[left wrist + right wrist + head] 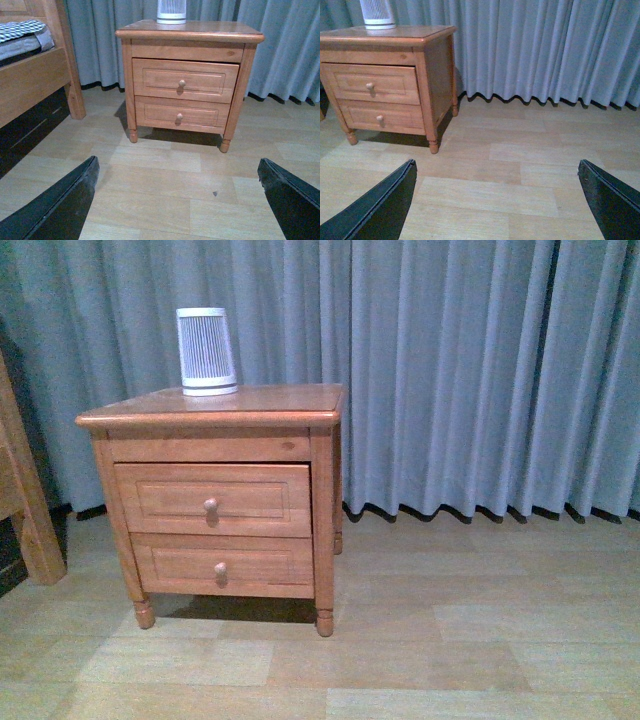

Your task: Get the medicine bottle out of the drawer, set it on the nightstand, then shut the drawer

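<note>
There is one nightstand (325, 500), and it has two drawers, each with one round knob. The taller drawer (160, 500) sits in the upper slot, just under the top, and its front seems to stand slightly proud of the frame. The shallower drawer (265, 565) lies directly below it, flush with the frame. One white ribbed device (207, 350) stands upright on the nightstand's glossy surface (285, 398), toward the back. Two turned front feet rest on the pale plank floor (450, 640). One grey-blue curtain (480, 370) hangs in folds behind the nightstand. One bed frame (35, 80) of thick posts stands near it, on the side away from the open floor. The medicine bottle shows in none of the views, and the inside of the drawer is hidden.

Neither arm appears in the front view. The left tool (177, 161) hangs low over the floor, well apart from the nightstand and facing its drawer fronts. Its two black fingers (70, 202) are spread wide and hold nothing. The right tool (496, 162) is also low over the floor, well apart from the nightstand and angled so that one side panel shows. Its fingers (612, 200) are spread wide too, with only floor between them.
</note>
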